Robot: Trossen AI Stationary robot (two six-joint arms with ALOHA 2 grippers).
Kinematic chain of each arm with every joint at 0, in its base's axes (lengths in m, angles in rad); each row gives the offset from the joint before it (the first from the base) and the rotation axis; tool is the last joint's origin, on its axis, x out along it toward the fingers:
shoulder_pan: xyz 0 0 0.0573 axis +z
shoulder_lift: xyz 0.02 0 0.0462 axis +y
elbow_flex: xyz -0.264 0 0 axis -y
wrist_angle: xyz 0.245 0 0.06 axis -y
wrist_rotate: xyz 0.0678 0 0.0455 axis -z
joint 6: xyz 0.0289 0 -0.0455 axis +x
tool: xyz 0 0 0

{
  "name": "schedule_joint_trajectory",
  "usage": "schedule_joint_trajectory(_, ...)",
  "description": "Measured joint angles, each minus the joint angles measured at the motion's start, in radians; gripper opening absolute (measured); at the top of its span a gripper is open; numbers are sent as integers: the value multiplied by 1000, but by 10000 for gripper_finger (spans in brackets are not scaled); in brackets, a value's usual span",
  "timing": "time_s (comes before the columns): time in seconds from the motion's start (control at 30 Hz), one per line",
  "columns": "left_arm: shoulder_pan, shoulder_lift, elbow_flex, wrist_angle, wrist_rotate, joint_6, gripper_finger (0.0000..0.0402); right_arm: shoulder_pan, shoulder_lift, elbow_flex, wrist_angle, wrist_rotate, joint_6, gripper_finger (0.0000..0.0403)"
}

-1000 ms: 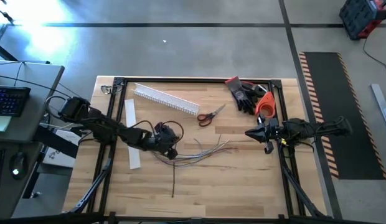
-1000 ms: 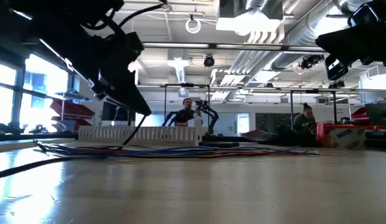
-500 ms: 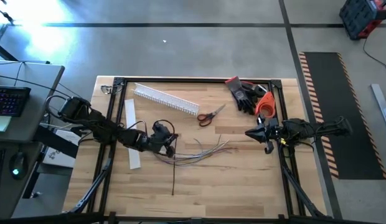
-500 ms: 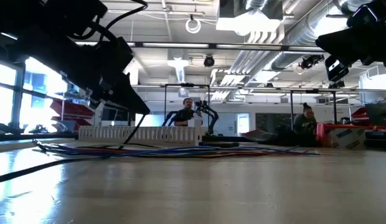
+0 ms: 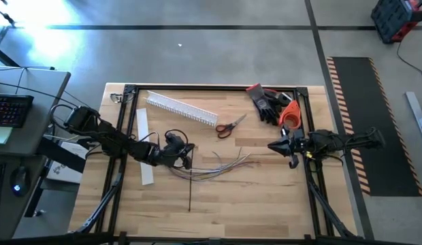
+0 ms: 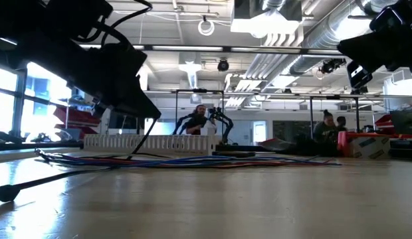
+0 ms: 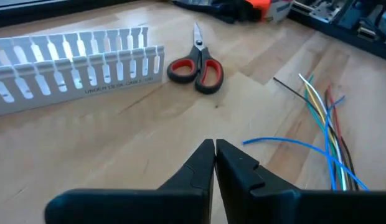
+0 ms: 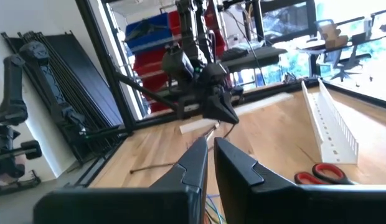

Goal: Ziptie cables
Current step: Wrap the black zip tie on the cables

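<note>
- Left arm stretched low from the bench's left edge toward the middle; left gripper [image 5: 186,155] at the left end of the cables [image 5: 221,165].
- Fingers [image 7: 202,163] of that gripper pressed together, tips meeting; seemingly nothing between them in the left wrist view.
- Thin black strip [image 5: 190,190] running from under the left gripper toward the near edge of the bench; low view shows it slanting up from the wood [image 6: 73,174] to the gripper; whether gripped, cannot tell.
- Cables fanned out on the bench [image 5: 265,197] centre, loose ends pointing right and far; coloured strands, blue, green, yellow and red, in the left wrist view [image 7: 327,124].
- Right arm held out level over the right edge of the bench, wrist raised clear of the wood; right gripper [image 5: 271,145] pointing left toward the cables, well apart from them.
- Fingers [image 8: 193,160] there all but closed, empty.
- White slotted duct [image 5: 181,108] far left, lying at a slant; scissors [image 5: 228,127] just right of it; flat white strip [image 5: 144,145] by the left arm.
- Dark gloves [image 5: 267,103] and an orange tool [image 5: 290,114] at the far right corner.
</note>
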Motion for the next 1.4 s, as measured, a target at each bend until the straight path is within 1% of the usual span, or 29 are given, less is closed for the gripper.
schedule_joint_trajectory(0.1,1,0,0,-1,-5,0,0,0,0,0,-27,0,2,16)
schedule_joint_trajectory(0.27,1,0,0,0,-8,-4,0,0,0,0,-28,0,27,16)
schedule_joint_trajectory(0.83,1,1,0,-1,-14,-9,1,0,0,0,-26,0,19,16)
schedule_joint_trajectory(0.97,1,1,0,-1,-16,-9,3,0,0,0,13,0,81,16)
schedule_joint_trajectory(1.07,1,1,0,-1,-14,-9,17,0,0,0,21,0,144,16)
schedule_joint_trajectory(1.17,1,1,0,-1,-4,-5,45,0,0,0,20,0,195,16)
schedule_joint_trajectory(1.3,1,1,1,-1,-8,8,89,0,0,0,20,6,175,16)
schedule_joint_trajectory(1.4,1,1,1,-1,-11,8,114,0,0,0,19,6,167,16)
